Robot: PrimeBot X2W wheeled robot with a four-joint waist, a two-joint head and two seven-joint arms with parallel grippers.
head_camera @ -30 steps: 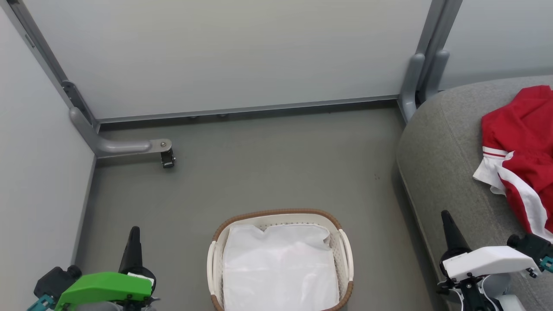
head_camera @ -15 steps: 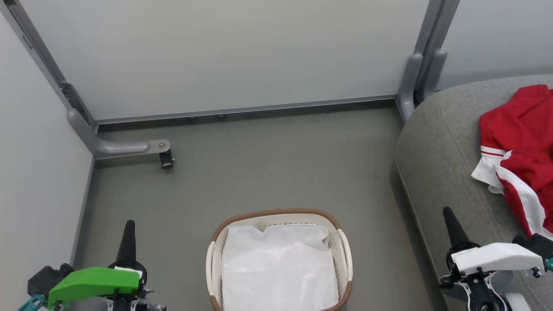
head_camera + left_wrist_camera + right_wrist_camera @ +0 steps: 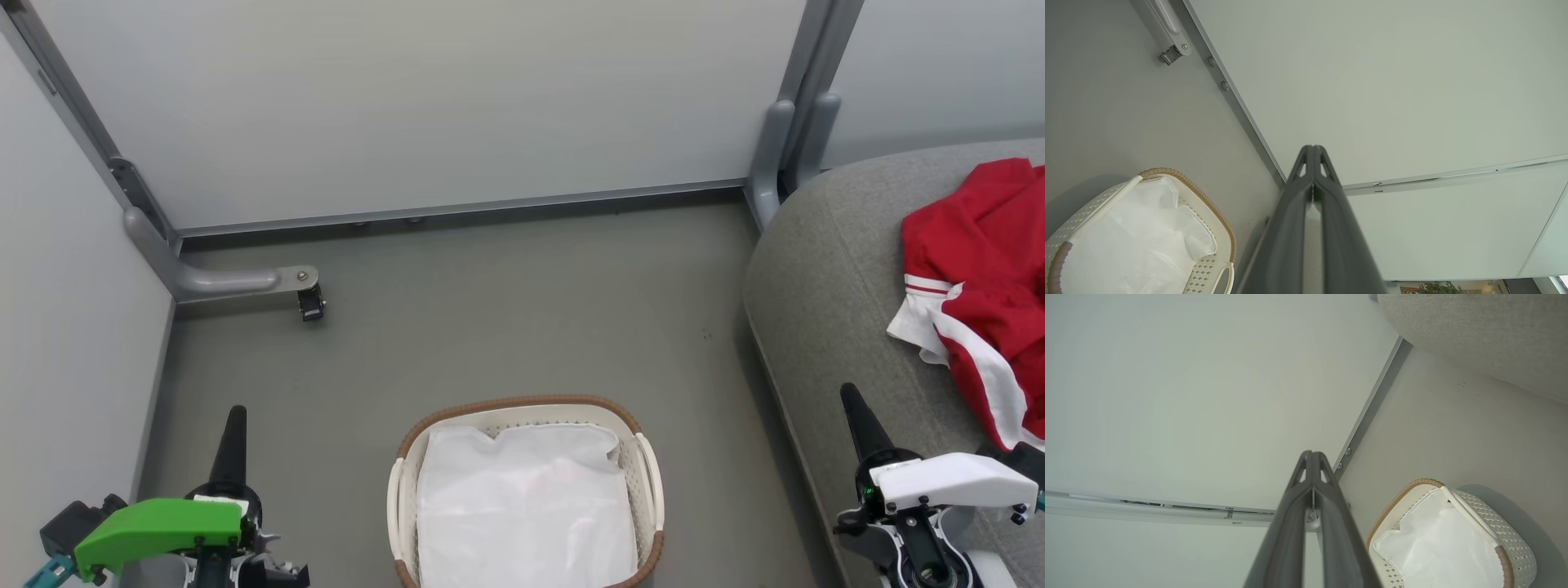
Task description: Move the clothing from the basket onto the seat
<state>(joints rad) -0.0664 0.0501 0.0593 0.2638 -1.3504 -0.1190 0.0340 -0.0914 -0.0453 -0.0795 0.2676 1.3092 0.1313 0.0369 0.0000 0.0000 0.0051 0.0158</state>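
By me: basket [image 3: 651, 482] is perforated white plastic w/ brown woven rim & smooth white cloth liner [image 3: 522, 514], seat [image 3: 824, 278] rough grey woven fabric, clothing [image 3: 980, 237] smooth red cloth, floor [image 3: 506, 310] matt grey, my left gripper [image 3: 236, 412] matt dark plastic.

The head camera looked steeply down at the floor [image 3: 506, 310], the basket [image 3: 522, 402] at bottom centre. Both wrist cameras sat low, facing the wall [image 3: 1412, 81], each sharing that basket in a lower corner.
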